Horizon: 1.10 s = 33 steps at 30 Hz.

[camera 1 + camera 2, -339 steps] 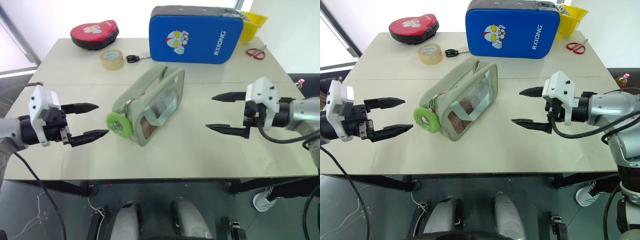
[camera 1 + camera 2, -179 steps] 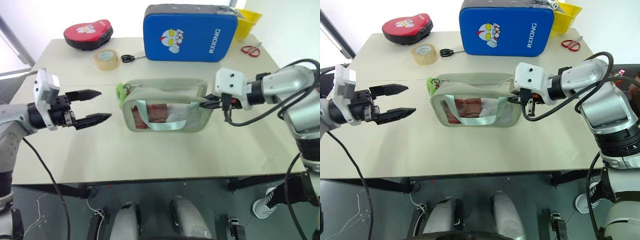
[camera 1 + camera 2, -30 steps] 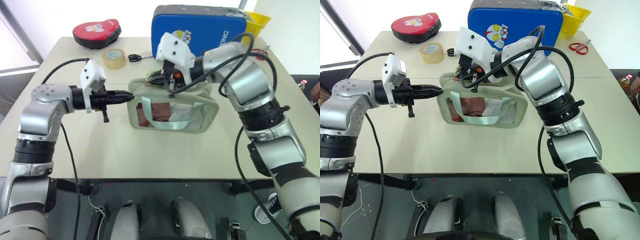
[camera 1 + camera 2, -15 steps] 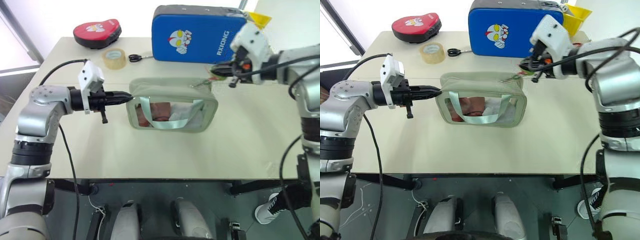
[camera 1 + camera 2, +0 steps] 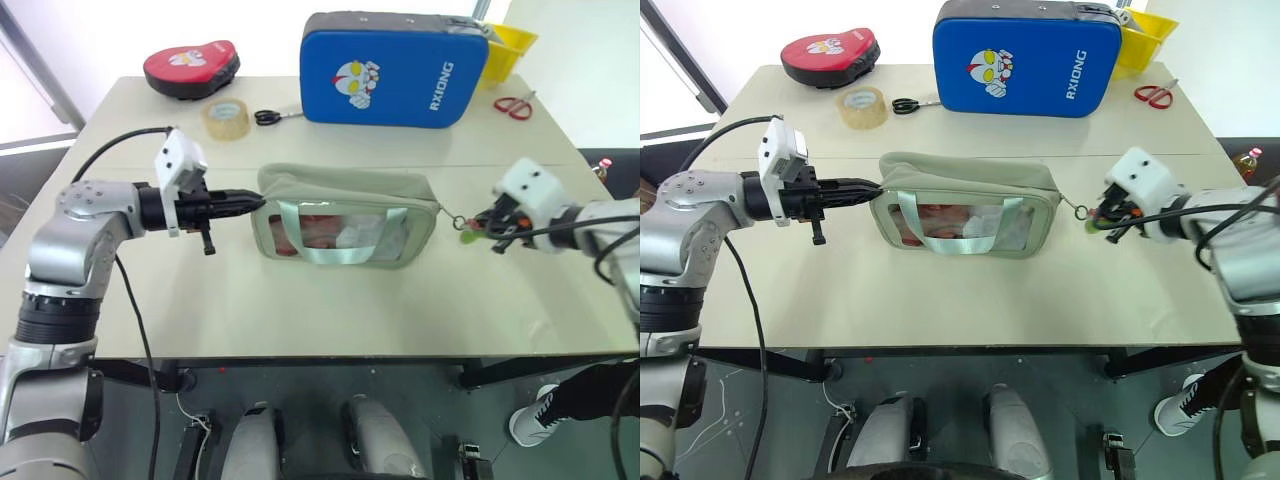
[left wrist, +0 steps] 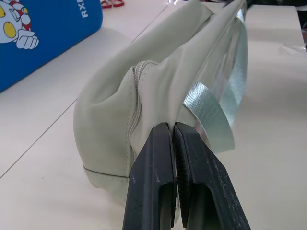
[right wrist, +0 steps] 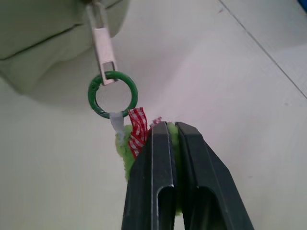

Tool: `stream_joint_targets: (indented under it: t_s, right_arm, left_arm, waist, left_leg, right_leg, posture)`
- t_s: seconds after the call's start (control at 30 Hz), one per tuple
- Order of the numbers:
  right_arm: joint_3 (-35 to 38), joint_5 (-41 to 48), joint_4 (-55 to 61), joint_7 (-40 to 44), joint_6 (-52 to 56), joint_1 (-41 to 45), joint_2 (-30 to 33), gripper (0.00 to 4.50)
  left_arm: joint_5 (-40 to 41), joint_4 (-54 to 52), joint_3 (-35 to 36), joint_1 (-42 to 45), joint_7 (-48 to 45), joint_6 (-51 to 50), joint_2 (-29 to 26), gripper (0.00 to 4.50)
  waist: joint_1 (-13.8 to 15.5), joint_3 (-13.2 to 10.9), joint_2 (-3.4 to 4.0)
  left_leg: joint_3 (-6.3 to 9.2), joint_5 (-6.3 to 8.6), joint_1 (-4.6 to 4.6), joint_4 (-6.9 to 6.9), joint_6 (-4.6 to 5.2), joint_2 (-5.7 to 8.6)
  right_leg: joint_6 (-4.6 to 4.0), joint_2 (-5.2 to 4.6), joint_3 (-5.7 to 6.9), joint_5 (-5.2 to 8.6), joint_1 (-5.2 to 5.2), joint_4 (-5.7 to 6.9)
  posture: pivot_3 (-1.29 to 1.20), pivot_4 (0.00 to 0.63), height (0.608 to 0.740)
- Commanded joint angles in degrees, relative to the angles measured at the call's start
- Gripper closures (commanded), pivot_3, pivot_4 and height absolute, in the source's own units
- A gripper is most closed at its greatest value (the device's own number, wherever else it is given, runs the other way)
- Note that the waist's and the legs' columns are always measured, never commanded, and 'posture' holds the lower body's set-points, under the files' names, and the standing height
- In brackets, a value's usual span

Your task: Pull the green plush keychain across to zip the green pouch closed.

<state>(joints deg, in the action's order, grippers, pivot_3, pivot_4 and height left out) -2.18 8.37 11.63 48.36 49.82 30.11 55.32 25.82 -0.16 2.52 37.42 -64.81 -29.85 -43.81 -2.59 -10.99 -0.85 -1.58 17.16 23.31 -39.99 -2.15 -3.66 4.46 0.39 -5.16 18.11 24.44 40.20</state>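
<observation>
Zip pull at its end: right claw (image 5: 1098, 222) clamps the green plush keychain (image 7: 125, 146), left claw (image 5: 254, 201) pinches the green pouch (image 5: 345, 190). Next, judged: release both.

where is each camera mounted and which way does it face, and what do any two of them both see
Head stereo pair: on the head, facing forward and down over the beige table; both arms show, left gripper and right gripper.
Left wrist: along its own shut jaws, pinching the end of the pale sage-green fabric pouch.
Right wrist: along its own shut jaws, clamping the bright-green fuzzy plush keychain below a green ring.
Shared: head and left wrist views both show the pouch and the blue hard case.
</observation>
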Motion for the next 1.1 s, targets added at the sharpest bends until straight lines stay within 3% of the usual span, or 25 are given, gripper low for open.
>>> stream_joint_targets:
  t_s: [0.03,0.2,0.3,0.37,0.4,0.5,0.53,0.67,0.77,0.9,1.1]
  right_arm:
    - [-2.4,-0.5,1.8,-2.3,1.4,3.5,-3.4,4.46]
    - [0.1,1.3,-2.2,-2.8,2.8,9.2,-5.3,4.46]
    - [4.0,5.6,-1.7,0.3,4.7,10.5,-4.1,3.46]
    - [6.4,7.7,-1.1,2.0,4.2,10.1,-2.8,2.53]
    - [7.3,8.2,-1.3,2.6,3.3,9.7,-2.3,1.92]
    - [10.1,9.8,-2.2,4.3,0.2,7.5,-0.9,0.27]
    - [11.0,10.5,-2.3,4.9,-0.9,6.7,-0.8,0.0]
    - [14.0,14.0,-0.1,7.6,-4.8,2.9,-1.5,0.0]
    - [15.7,16.2,3.3,9.1,-8.1,-1.3,-1.9,0.0]
    - [18.4,19.1,8.6,11.4,-10.9,-7.8,-1.4,0.0]
    - [20.8,21.6,15.2,14.9,-14.2,-16.8,0.2,0.0]
  left_arm:
    - [0.1,-0.3,0.7,-0.8,0.8,-1.0,-0.6,4.5]
    - [0.4,-0.4,0.8,-0.4,0.5,-0.8,-1.1,4.5]
    - [0.8,-0.7,0.8,-0.1,0.1,-1.1,-1.6,4.5]
    - [1.7,-1.1,1.0,0.3,-0.2,-1.9,-1.7,4.5]
    - [2.2,-1.3,1.2,0.6,-0.4,-2.2,-1.7,3.83]
    - [3.7,-1.5,1.2,1.4,-1.3,-4.4,-1.9,2.45]
    - [4.4,-1.7,1.3,1.7,-1.7,-5.1,-1.9,1.94]
    - [6.7,-2.2,4.2,2.3,-2.8,-6.2,-3.3,0.04]
    - [8.7,-3.5,8.7,-1.4,-5.4,-6.2,-7.8,0.04]
    - [7.7,-7.9,14.1,-14.6,-8.0,-3.1,-12.7,0.04]
    - [13.0,-16.7,18.7,-28.1,-3.5,-8.4,-10.8,0.04]
  waist:
    - [0.0,0.0,0.0]
    - [0.2,0.0,0.01]
    - [0.4,0.0,0.01]
    - [0.4,0.0,0.01]
    - [0.3,0.0,0.01]
    - [0.3,0.0,0.0]
    - [0.2,0.0,0.0]
    - [0.1,0.0,-0.01]
    - [-0.2,0.0,-0.01]
    - [-0.4,0.0,0.02]
    - [0.8,0.0,-0.08]
  left_leg:
    - [0.01,0.0,0.0,0.0,0.0,-0.01]
    - [-0.01,0.0,0.03,0.01,0.0,-0.01]
    - [-0.01,0.0,0.06,0.02,0.0,-0.01]
    - [0.0,0.01,0.06,0.04,0.01,-0.01]
    - [-0.01,0.01,0.07,0.05,0.01,-0.01]
    - [0.0,0.01,0.06,0.05,0.01,-0.01]
    - [0.0,0.01,0.06,0.05,0.01,0.0]
    - [0.0,0.01,0.07,0.05,0.01,0.0]
    - [-0.01,0.01,0.07,0.08,0.02,-0.04]
    - [0.03,0.02,-0.04,0.28,0.03,-0.07]
    - [0.0,0.02,0.06,0.02,0.03,-0.07]
  right_leg:
    - [0.0,0.01,0.0,0.0,0.0,0.0]
    - [0.0,-0.01,0.0,0.0,0.02,-0.02]
    - [0.0,-0.02,0.03,0.0,0.02,-0.07]
    - [0.0,-0.02,0.03,0.0,0.02,-0.08]
    - [0.0,-0.02,0.03,0.0,0.03,-0.08]
    - [0.0,-0.01,0.03,0.0,0.03,-0.08]
    - [0.0,-0.01,0.03,0.0,0.03,-0.08]
    - [0.0,0.01,0.03,0.01,0.03,-0.08]
    - [0.0,0.04,0.0,0.01,0.07,-0.08]
    - [0.0,0.02,-0.12,0.01,0.1,-0.08]
    - [0.0,-0.06,0.04,0.02,-0.01,-0.1]
  posture:
    - [0.0,0.15,0.737]
    - [0.0,0.15,0.737]
    - [0.0,0.15,0.737]
    - [0.0,0.15,0.737]
    - [0.0,0.15,0.737]
    - [0.0,0.15,0.737]
    - [0.0,0.15,0.737]
    - [0.0,0.15,0.737]
    - [0.0,0.15,0.737]
    - [0.0,0.15,0.737]
    - [0.0,0.15,0.737]
